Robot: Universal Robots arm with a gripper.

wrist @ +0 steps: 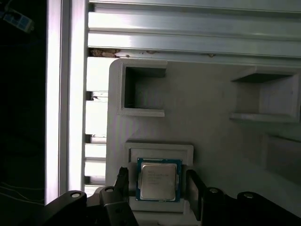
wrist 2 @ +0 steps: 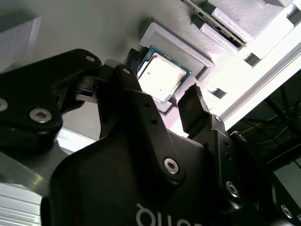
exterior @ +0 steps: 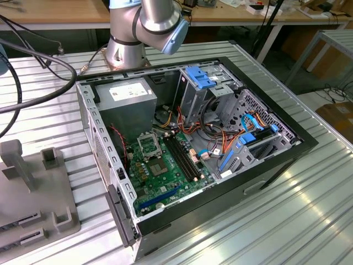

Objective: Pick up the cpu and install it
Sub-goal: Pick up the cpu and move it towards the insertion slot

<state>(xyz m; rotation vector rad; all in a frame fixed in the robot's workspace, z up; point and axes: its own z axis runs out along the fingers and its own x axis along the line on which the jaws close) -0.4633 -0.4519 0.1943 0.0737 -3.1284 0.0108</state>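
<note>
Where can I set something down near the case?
Bare ribbed table beside the case, toward the exterior view's right. Crowded: the motherboard bay, and the grey fixture nest where the open gripper straddles the cpu.

One of the jaws hides a corner of the cpu [wrist 2: 162,77] in the second wrist view.

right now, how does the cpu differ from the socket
The cpu shows a silver face with a green edge; the socket is silver-framed. The cpu lies in a recess of the grey holder outside the case; the socket sits on the green motherboard inside it. The open gripper flanks the cpu, not the socket. Both are square and lie flat.
</note>
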